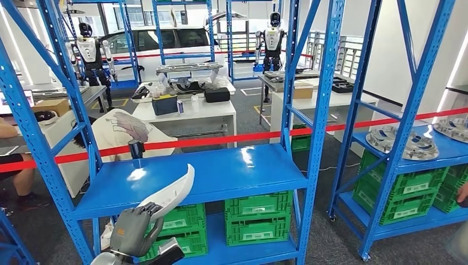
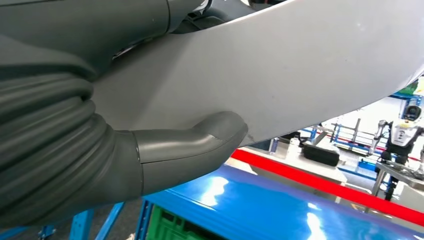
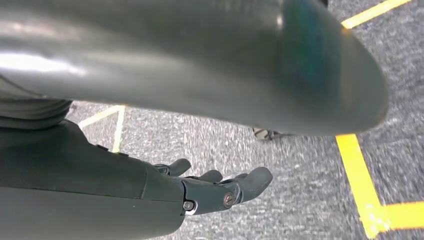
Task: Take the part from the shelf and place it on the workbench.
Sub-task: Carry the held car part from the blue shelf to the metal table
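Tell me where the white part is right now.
In the head view the white part is low on the left, gripped by the left hand and raised over the front edge of the blue shelf, above the green crates.

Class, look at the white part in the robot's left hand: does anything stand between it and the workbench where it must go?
The left hand already holds the white part above the blue shelf. Beyond it, the shelf frame and a red tape stand between the part and the white tables behind.

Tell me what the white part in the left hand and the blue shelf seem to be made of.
White part: probably moulded plastic, smooth satin surface with a curved, thin edge. Blue shelf: likely painted steel, glossy, with bright glare spots. The left hand grips the part.
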### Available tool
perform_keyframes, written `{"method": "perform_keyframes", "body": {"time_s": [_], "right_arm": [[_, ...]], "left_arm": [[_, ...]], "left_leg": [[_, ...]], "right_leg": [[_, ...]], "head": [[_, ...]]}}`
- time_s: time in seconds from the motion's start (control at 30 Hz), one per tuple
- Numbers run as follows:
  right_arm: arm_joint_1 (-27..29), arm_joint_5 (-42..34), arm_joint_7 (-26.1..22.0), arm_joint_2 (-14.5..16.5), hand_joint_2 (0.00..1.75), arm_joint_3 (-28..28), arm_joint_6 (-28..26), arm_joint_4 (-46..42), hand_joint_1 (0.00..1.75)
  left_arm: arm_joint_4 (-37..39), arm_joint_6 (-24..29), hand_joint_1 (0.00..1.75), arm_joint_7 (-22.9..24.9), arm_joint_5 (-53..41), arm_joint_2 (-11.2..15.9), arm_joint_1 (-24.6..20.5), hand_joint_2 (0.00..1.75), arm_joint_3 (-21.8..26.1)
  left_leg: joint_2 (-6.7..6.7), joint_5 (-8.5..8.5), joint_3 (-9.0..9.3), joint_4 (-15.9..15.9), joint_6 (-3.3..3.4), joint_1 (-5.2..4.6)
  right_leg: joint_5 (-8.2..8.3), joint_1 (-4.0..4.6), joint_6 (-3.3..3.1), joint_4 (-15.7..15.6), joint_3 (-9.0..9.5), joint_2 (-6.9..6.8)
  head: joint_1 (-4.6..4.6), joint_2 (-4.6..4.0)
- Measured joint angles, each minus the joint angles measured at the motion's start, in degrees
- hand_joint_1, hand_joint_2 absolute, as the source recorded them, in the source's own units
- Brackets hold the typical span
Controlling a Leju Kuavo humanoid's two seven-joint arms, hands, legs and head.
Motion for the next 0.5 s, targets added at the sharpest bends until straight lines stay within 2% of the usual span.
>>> {"method": "perform_keyframes", "body": {"time_s": [0.03, 0.07, 0.1, 0.13, 0.17, 0.23, 0.27, 0.3, 0.4, 0.43, 0.5], "right_arm": [[0.0, 0.0, 0.0, 0.0, 0.00, 0.0, 0.0, 0.0, 0.00], [0.0, 0.0, 0.0, 0.0, 0.00, 0.0, 0.0, 0.0, 0.00], [0.0, 0.0, 0.0, 0.0, 0.00, 0.0, 0.0, 0.0, 0.00], [0.0, 0.0, 0.0, 0.0, 0.00, 0.0, 0.0, 0.0, 0.00], [0.0, 0.0, 0.0, 0.0, 0.00, 0.0, 0.0, 0.0, 0.00], [0.0, 0.0, 0.0, 0.0, 0.00, 0.0, 0.0, 0.0, 0.00], [0.0, 0.0, 0.0, 0.0, 0.00, 0.0, 0.0, 0.0, 0.00], [0.0, 0.0, 0.0, 0.0, 0.00, 0.0, 0.0, 0.0, 0.00], [0.0, 0.0, 0.0, 0.0, 0.00, 0.0, 0.0, 0.0, 0.00], [0.0, 0.0, 0.0, 0.0, 0.00, 0.0, 0.0, 0.0, 0.00], [0.0, 0.0, 0.0, 0.0, 0.00, 0.0, 0.1, 0.0, 0.00]], "left_arm": [[0.0, 0.0, 1.75, 0.0, 0.0, 0.0, 0.1, 1.75, 0.0], [0.1, 0.0, 1.75, 0.0, 0.0, 0.0, 0.2, 1.75, 0.0], [0.2, 0.0, 1.75, 0.0, 0.0, 0.0, 0.3, 1.75, 0.0], [0.2, 0.0, 1.75, 0.0, 0.0, 0.0, 0.3, 1.75, 0.0], [0.2, 0.0, 1.75, 0.0, 0.0, 0.0, 0.3, 1.75, 0.0], [0.2, 0.0, 1.75, 0.0, 0.0, 0.0, 0.2, 1.75, 0.0], [0.2, 0.0, 1.75, 0.0, 0.0, 0.0, 0.2, 1.75, 0.0], [0.2, 0.0, 1.75, 0.0, 0.0, 0.0, 0.1, 1.75, 0.0], [0.1, 0.0, 1.75, 0.0, 0.0, 0.1, 0.1, 1.75, 0.0], [0.0, 0.0, 1.75, 0.0, 0.0, 0.0, 0.0, 1.75, 0.0], [0.0, 0.0, 1.75, 0.0, 0.0, 0.0, 0.0, 1.75, 0.0]], "left_leg": [[0.00, -1.30, -1.69, 3.6, -0.13, 0.08], [0.00, -1.68, -2.87, 5.9, -0.22, 0.13], [0.01, -0.95, -3.16, 6.4, -0.24, 0.16], [0.01, 0.73, -2.46, 4.7, -0.19, 0.19], [0.02, 2.91, -0.88, 1.2, -0.06, 0.20], [0.02, 5.50, 2.68, -5.7, 0.29, 0.05], [0.01, 5.80, 3.68, -7.7, 0.48, -0.06], [-0.02, 5.58, 4.05, -8.5, 0.67, -0.18], [-0.03, 5.85, 4.03, -9.4, 1.67, -0.04], [0.01, 6.01, 4.11, -9.6, 2.10, 0.05], [0.10, 6.11, 4.17, -9.8, 2.65, 0.06]], "right_leg": [[-0.03, 0.02, -0.09, 0.0, 0.00, 0.00], [-0.06, 0.03, -0.12, 0.1, 0.01, 0.01], [-0.11, 0.04, -0.13, 0.1, 0.02, 0.03], [-0.17, 0.04, -0.10, 0.2, 0.05, 0.07], [-0.26, 0.03, -0.01, 0.3, 0.11, 0.11], [-0.42, 0.13, 0.38, 0.4, 0.11, 0.16], [-0.44, 0.19, 0.65, 0.4, 0.05, 0.16], [-0.37, 0.23, 0.94, 0.4, -0.02, 0.15], [-0.69, 0.19, 1.88, 0.8, -0.23, 0.10], [-1.64, 0.18, 2.14, 2.2, -0.85, 0.07], [-4.87, 0.12, 2.50, 8.3, -3.74, 0.02]], "head": [[0.00, 0.00], [-0.01, 0.00], [-0.01, 0.00], [-0.01, 0.00], [-0.01, 0.00], [-0.02, 0.00], [-0.02, 0.00], [-0.01, 0.00], [0.05, 0.00], [0.07, 0.00], [0.13, 0.00]]}}
